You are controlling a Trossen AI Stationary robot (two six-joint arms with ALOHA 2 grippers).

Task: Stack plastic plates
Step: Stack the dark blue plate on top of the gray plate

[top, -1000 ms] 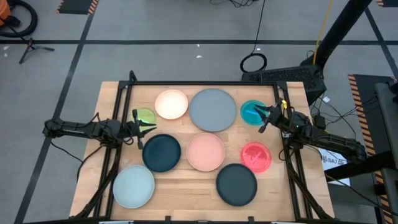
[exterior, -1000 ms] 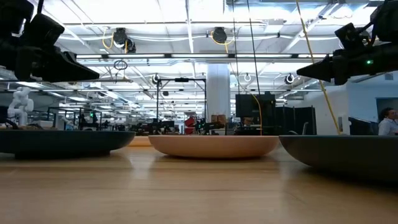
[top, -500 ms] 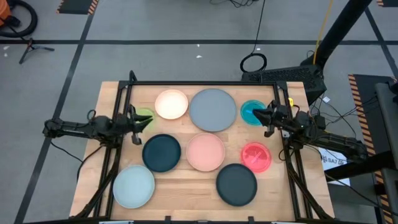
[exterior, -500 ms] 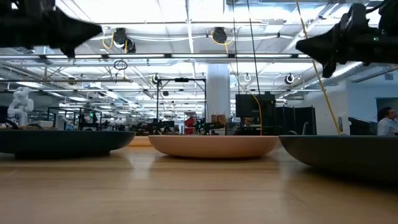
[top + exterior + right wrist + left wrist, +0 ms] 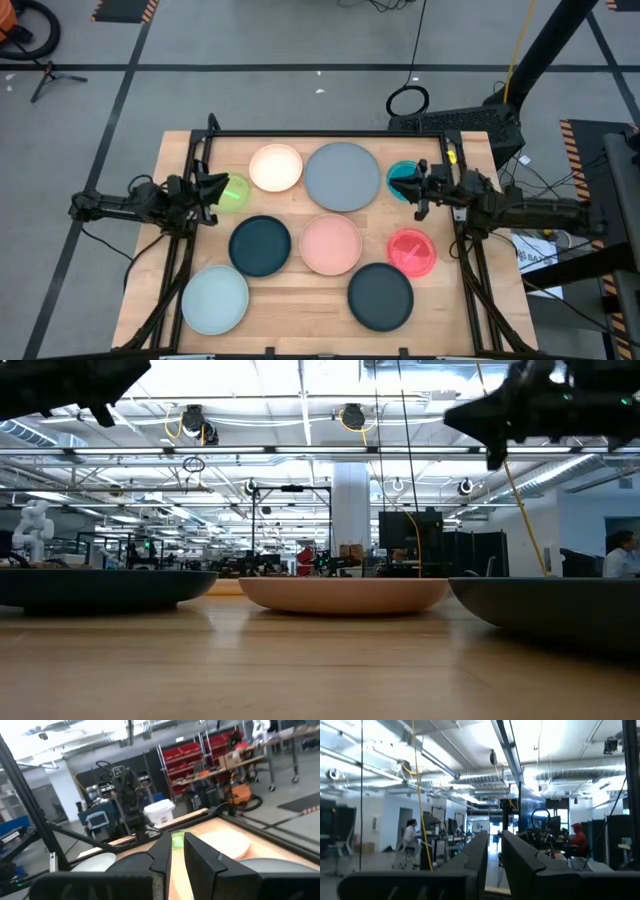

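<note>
Both arms are lifting. The left end effector [image 5: 213, 187] now hangs over the small translucent green plastic plate [image 5: 234, 191], the right end effector [image 5: 412, 189] over the round teal plastic plate [image 5: 402, 180], each with its fingers nearly closed and carrying nothing. All nine plates lie apart on the wooden bench [image 5: 300, 290], among them the large grey round plate [image 5: 342, 176]. I'd say stacking hasn't begun.

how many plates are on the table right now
9, none stacked. Back row: green, cream, grey, teal. Middle: navy, pink, red. Front: pale blue, second navy.
</note>
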